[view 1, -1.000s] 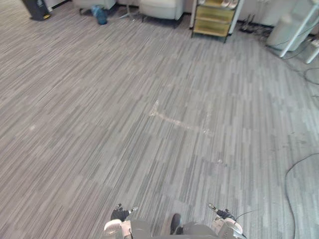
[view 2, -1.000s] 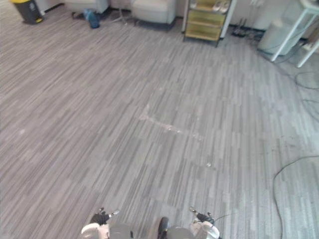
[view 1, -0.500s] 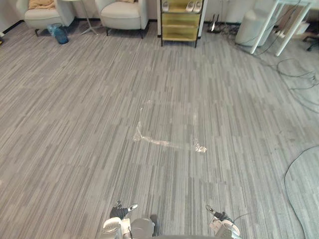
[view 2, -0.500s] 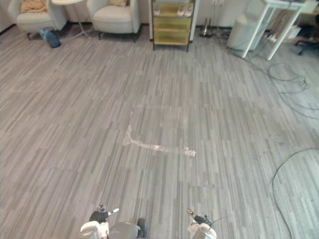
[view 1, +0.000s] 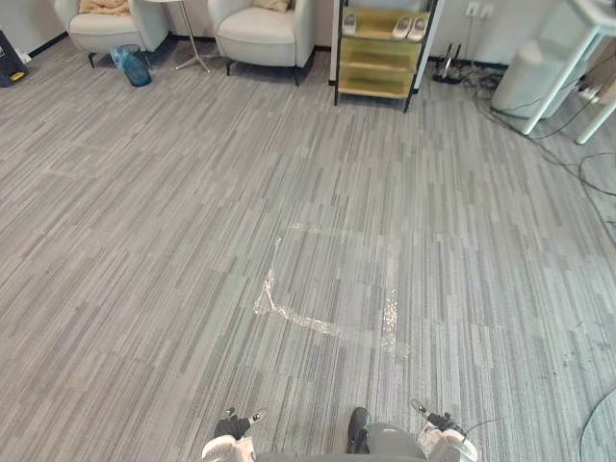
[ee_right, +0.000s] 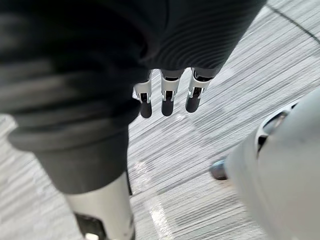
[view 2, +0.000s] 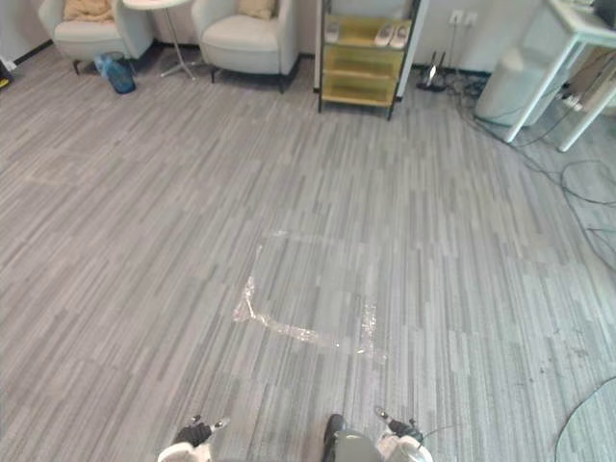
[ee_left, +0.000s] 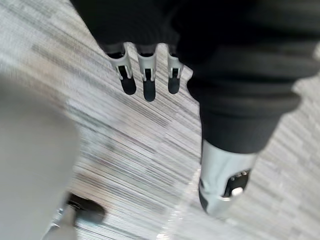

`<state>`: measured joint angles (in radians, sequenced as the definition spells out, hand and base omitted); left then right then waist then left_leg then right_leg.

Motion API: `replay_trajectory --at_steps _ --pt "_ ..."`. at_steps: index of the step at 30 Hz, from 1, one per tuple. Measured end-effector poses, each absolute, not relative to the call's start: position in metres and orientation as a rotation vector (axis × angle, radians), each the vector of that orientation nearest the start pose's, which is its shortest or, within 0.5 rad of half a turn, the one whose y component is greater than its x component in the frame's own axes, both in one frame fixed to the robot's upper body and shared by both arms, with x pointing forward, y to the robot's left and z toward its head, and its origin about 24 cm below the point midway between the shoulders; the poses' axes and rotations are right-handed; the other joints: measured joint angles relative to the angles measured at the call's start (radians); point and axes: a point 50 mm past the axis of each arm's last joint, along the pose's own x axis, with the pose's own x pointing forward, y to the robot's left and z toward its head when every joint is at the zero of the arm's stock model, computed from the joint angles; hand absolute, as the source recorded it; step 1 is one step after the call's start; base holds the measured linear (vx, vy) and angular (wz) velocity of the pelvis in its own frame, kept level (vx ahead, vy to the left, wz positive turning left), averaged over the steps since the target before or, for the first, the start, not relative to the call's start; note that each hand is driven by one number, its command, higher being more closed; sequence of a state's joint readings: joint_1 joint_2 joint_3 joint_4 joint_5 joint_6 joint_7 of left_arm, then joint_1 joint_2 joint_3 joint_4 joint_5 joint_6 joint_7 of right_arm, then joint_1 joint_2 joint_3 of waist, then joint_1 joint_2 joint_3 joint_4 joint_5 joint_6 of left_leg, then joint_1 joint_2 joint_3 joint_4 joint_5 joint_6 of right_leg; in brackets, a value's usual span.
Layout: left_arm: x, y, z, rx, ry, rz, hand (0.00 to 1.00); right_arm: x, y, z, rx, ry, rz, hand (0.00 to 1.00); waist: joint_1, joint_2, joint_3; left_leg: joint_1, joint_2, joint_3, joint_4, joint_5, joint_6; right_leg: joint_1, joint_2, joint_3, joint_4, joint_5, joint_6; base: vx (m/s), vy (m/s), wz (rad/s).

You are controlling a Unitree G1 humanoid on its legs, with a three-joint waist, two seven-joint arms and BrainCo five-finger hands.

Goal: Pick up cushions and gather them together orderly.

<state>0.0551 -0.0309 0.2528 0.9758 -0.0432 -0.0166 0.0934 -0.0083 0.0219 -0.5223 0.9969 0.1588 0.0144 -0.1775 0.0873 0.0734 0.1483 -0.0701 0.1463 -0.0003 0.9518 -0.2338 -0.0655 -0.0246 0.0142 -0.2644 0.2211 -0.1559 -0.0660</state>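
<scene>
A tan cushion lies on the left cream armchair at the far end of the room. A second tan cushion sits on the armchair beside it. Both are far from my hands. My left hand hangs low at the near edge of the floor; its fingers are straight and hold nothing. My right hand hangs the same way, with straight, empty fingers over the carpet.
A yellow shelf with shoes stands right of the armchairs. A blue bin and a side table's leg sit between the chairs. White table legs and cables lie at the right. Tape marks cross the grey carpet.
The whole picture has shifted as the camera turned, bringing armchairs and shelf into fuller view. Both hands stay low and open, as before.
</scene>
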Motion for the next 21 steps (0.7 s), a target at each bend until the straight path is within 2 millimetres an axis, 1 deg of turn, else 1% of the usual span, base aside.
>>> replay_trajectory --at_steps 1,2,3,4,5,6,7,8,9,10,11,12,14,15,16,17,18,19,20,21 --pt "0.122 0.181 -0.152 -0.120 0.988 0.328 0.00 0.117 -0.208 -0.153 0.349 1.003 -0.684 0.00 0.020 -0.016 0.003 -0.096 -0.007 0.039 0.009 -0.064 0.021 0.098 -0.001 0.009 -0.054 -0.018 0.001 0.45 -0.107 -0.15" --pt "0.123 0.181 -0.151 -0.115 0.983 0.322 0.00 0.119 -0.207 -0.153 0.351 1.002 -0.681 0.00 0.022 -0.019 0.002 -0.119 -0.010 0.052 -0.014 -0.078 0.027 0.116 -0.002 0.014 -0.065 -0.018 0.001 0.54 -0.094 -0.24" --pt "0.124 0.181 -0.150 -0.109 0.974 0.312 0.00 0.123 -0.207 -0.153 0.359 0.999 -0.682 0.00 0.027 -0.023 0.002 -0.159 -0.032 0.069 -0.115 -0.094 0.031 0.145 -0.013 0.024 -0.092 -0.019 0.004 0.36 -0.013 -0.31" --pt "0.127 0.181 -0.149 -0.104 0.962 0.306 0.00 0.124 -0.207 -0.152 0.368 0.999 -0.688 0.00 0.028 -0.024 0.001 -0.189 -0.058 0.076 -0.256 -0.094 0.033 0.162 -0.024 0.035 -0.108 -0.023 0.011 0.45 0.045 -0.46" --pt "0.127 0.180 -0.149 -0.104 0.959 0.304 0.00 0.130 -0.208 -0.151 0.378 0.983 -0.694 0.00 0.030 -0.022 -0.002 -0.216 -0.093 0.067 -0.467 -0.041 0.026 0.187 -0.040 0.055 -0.128 -0.041 0.042 0.46 0.113 -0.48" --pt "0.127 0.180 -0.149 -0.105 0.959 0.305 0.00 0.129 -0.211 -0.151 0.376 0.984 -0.701 0.00 0.035 -0.022 -0.003 -0.224 -0.116 0.047 -0.565 0.080 0.020 0.211 -0.051 0.070 -0.144 -0.051 0.057 0.49 0.141 -0.53" --pt "0.126 0.180 -0.149 -0.106 0.962 0.305 0.00 0.128 -0.210 -0.151 0.374 0.988 -0.698 0.00 0.048 -0.029 -0.008 -0.203 -0.133 0.046 -0.607 0.167 0.031 0.235 -0.062 0.091 -0.158 -0.056 0.066 0.53 0.155 -0.37" --pt "0.126 0.182 -0.150 -0.088 0.966 0.299 0.00 0.121 -0.206 -0.154 0.381 1.013 -0.696 0.00 0.051 -0.057 -0.027 -0.182 -0.168 0.056 -0.630 0.143 0.051 0.241 -0.086 0.113 -0.163 -0.060 0.071 0.66 0.174 -0.09" --pt "0.131 0.183 -0.148 -0.069 0.955 0.280 0.00 0.115 -0.204 -0.156 0.383 1.030 -0.700 0.00 0.040 -0.063 -0.030 -0.178 -0.177 0.066 -0.588 0.111 0.089 0.240 -0.108 0.136 -0.118 -0.061 0.074 0.65 0.162 -0.02" --pt "0.130 0.184 -0.148 -0.070 0.959 0.282 0.00 0.111 -0.202 -0.158 0.383 1.045 -0.699 0.00 0.053 -0.069 -0.030 -0.162 -0.176 0.079 -0.570 0.082 0.100 0.226 -0.115 0.166 -0.058 -0.063 0.077 0.53 0.133 -0.03" --pt "0.129 0.185 -0.149 -0.070 0.965 0.286 0.00 0.109 -0.202 -0.158 0.383 1.050 -0.699 0.00 0.056 -0.074 -0.033 -0.151 -0.176 0.084 -0.566 0.073 0.108 0.210 -0.119 0.172 -0.006 -0.064 0.080 0.38 0.103 -0.28" --pt "0.129 0.185 -0.149 -0.067 0.968 0.284 0.00 0.106 -0.201 -0.159 0.370 1.059 -0.692 0.00 0.059 -0.079 -0.033 -0.115 -0.176 0.102 -0.573 0.054 0.124 0.150 -0.128 0.184 0.154 -0.055 0.130 0.45 0.135 -0.28" --pt "0.128 0.184 -0.150 -0.065 0.980 0.273 0.00 0.109 -0.202 -0.157 0.359 1.040 -0.677 0.00 0.058 -0.075 -0.028 -0.027 -0.174 0.102 -0.613 0.024 0.132 0.023 -0.146 0.209 0.476 0.021 0.252 0.44 0.117 -0.27" --pt "0.131 0.182 -0.149 -0.063 0.980 0.263 0.00 0.110 -0.201 -0.156 0.349 1.033 -0.665 0.00 0.053 -0.075 -0.020 0.049 -0.175 0.103 -0.641 0.006 0.129 -0.040 -0.159 0.207 0.662 0.023 0.262 0.41 0.062 -0.10" --pt "0.130 0.181 -0.150 -0.063 0.986 0.261 0.00 0.107 -0.200 -0.157 0.343 1.037 -0.660 0.00 0.043 -0.070 -0.012 0.119 -0.174 0.104 -0.671 0.000 0.130 -0.089 -0.178 0.176 0.775 0.002 0.236 0.38 0.047 -0.04" --pt "0.129 0.181 -0.150 -0.063 0.988 0.263 0.00 0.109 -0.201 -0.156 0.335 1.029 -0.654 0.00 0.036 -0.070 -0.014 0.160 -0.170 0.104 -0.695 0.000 0.130 -0.125 -0.189 0.147 0.804 -0.013 0.223 0.40 0.006 0.09" --pt "0.130 0.182 -0.150 -0.063 0.988 0.264 0.00 0.113 -0.202 -0.154 0.322 1.012 -0.646 0.00 0.026 -0.067 -0.012 0.216 -0.155 0.106 -0.745 -0.005 0.123 -0.173 -0.203 0.080 0.779 -0.035 0.197 0.30 -0.014 0.09" --pt "0.130 0.182 -0.150 -0.061 0.989 0.263 0.00 0.114 -0.202 -0.153 0.319 1.008 -0.645 0.00 0.022 -0.066 -0.010 0.255 -0.148 0.107 -0.780 -0.006 0.121 -0.192 -0.208 0.046 0.739 -0.047 0.184 0.39 -0.035 0.06" --pt "0.131 0.182 -0.150 -0.061 0.989 0.263 0.00 0.114 -0.204 -0.153 0.325 1.004 -0.653 0.00 0.021 -0.066 -0.008 0.302 -0.131 0.111 -0.825 -0.013 0.110 -0.225 -0.205 0.002 0.634 -0.058 0.171 0.32 -0.054 -0.03" --pt "0.129 0.183 -0.151 -0.060 1.000 0.264 0.00 0.113 -0.206 -0.153 0.334 1.003 -0.667 0.00 0.019 -0.068 -0.008 0.327 -0.123 0.117 -0.840 -0.022 0.097 -0.254 -0.192 -0.023 0.473 -0.048 0.151 0.34 -0.074 -0.05"
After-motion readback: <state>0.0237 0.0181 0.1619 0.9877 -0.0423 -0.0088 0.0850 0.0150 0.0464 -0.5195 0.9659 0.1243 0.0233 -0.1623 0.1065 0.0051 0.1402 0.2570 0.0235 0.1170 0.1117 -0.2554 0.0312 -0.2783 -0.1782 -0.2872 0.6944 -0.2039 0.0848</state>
